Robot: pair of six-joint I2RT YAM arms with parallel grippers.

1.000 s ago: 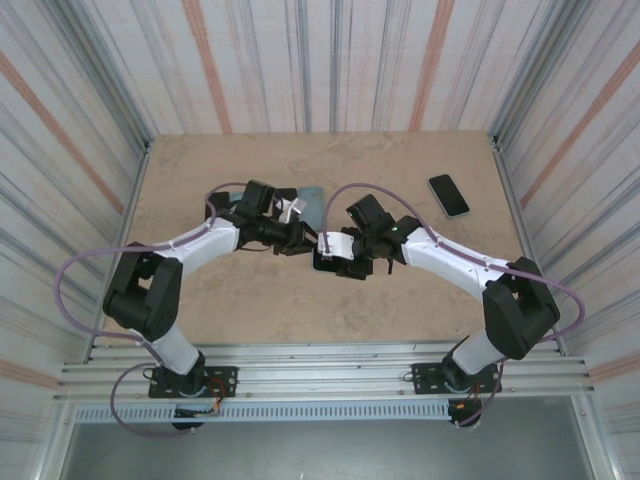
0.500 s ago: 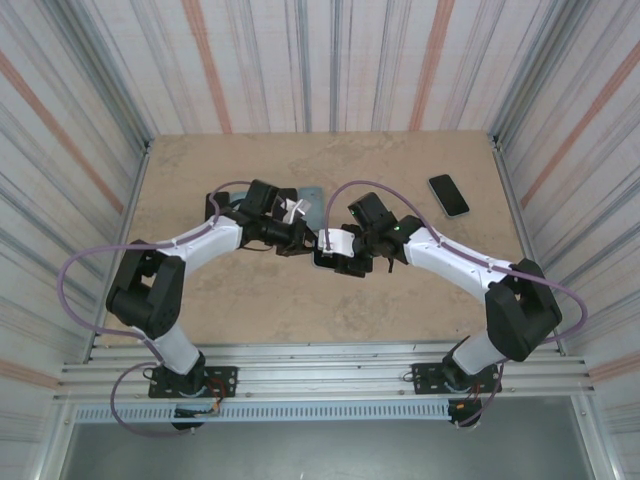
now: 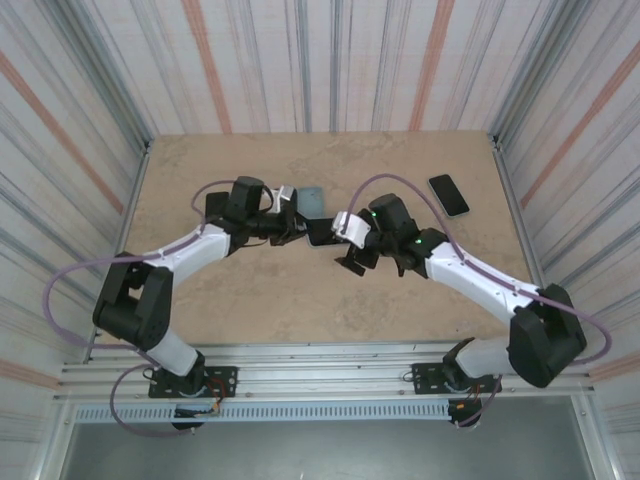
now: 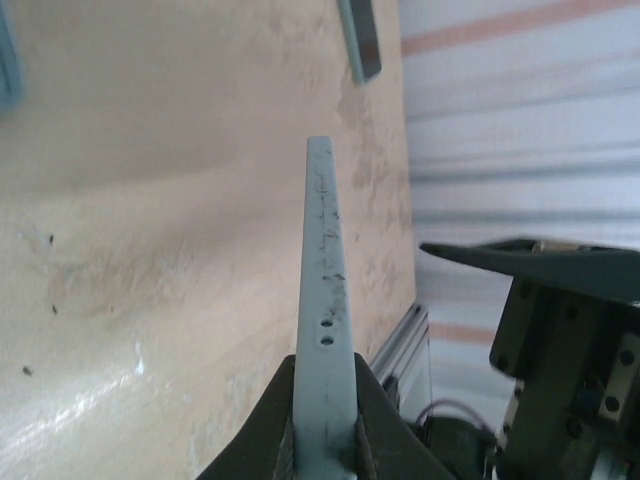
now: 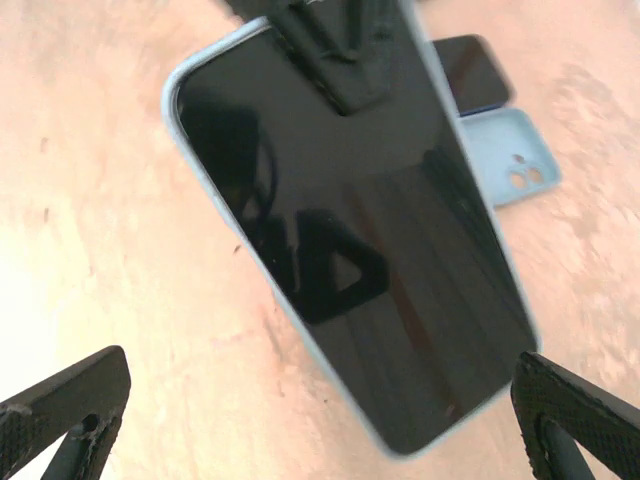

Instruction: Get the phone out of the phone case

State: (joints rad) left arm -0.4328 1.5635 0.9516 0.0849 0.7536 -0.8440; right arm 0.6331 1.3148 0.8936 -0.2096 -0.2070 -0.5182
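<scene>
The phone (image 5: 350,250) sits inside its pale-blue phone case (image 5: 176,92), clamped at one end by the left gripper (image 4: 325,440) over the bench (image 5: 100,200). The right gripper (image 5: 315,405) gapes wide around it. An empty case (image 5: 515,160) lies beyond.

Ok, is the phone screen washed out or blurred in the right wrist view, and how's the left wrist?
Right wrist: phone screen black, carrying dark reflections, edges slightly soft, no washout. Left wrist: case edge fairly sharp, bright sheen on the table lower left. Top external: even light.
</scene>
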